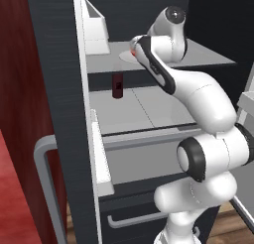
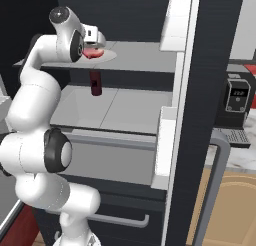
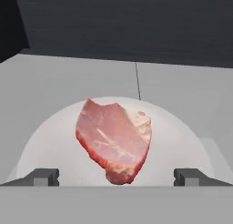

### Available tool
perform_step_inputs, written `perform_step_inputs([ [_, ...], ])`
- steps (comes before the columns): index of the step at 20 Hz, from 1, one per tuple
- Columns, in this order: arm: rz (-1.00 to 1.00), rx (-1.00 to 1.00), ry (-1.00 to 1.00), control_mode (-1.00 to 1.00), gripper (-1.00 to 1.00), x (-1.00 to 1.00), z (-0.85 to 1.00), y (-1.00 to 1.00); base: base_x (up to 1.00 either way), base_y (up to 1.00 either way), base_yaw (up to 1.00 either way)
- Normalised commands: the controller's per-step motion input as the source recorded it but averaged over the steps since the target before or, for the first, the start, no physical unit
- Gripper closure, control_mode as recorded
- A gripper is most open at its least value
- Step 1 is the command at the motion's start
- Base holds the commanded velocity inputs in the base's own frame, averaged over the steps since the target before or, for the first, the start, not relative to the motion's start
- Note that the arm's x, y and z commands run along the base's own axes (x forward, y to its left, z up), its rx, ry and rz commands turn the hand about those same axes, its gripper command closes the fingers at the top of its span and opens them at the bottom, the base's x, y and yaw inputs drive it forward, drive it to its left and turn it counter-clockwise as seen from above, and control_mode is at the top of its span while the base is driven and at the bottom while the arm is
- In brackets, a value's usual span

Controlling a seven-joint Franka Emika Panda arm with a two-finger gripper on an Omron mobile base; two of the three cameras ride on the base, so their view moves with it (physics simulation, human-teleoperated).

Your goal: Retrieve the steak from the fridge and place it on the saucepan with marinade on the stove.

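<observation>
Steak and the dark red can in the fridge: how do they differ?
The steak is a flat, pale pink-red slab lying on a white plate; the can is a dark red cylinder standing upright. The steak is on the upper shelf, the can on the shelf below. Both are in the open fridge.

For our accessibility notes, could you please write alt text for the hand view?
A pink-red steak lies on a round white plate on a light grey fridge shelf, seen from close above. The open gripper has its two dark fingertips low, one on either side of the steak, not touching it.
</observation>
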Motion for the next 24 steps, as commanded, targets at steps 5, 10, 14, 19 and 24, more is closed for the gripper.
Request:
perform_step_inputs([
  [5, 0.00, 0.00, 0.12, -1.00, -1.00, 0.05, 0.00, 0.16, 0.00, 0.00, 0.00],
  [10, 0.00, 0.00, 0.05, -1.00, -1.00, 0.01, -0.22, 0.16, 0.00, 0.00, 0.00],
  [14, 0.00, 0.00, 0.01, -1.00, -1.00, 0.05, -0.22, 0.04, 0.00, 0.00, 0.00],
  [19, 0.00, 0.00, 0.00, -1.00, -1.00, 0.09, -0.19, 0.00, 0.00, 0.00, 0.00],
  [24, 0.00, 0.00, 0.00, -1.00, -1.00, 0.24, -0.09, 0.00, 0.00, 0.00, 0.00],
])
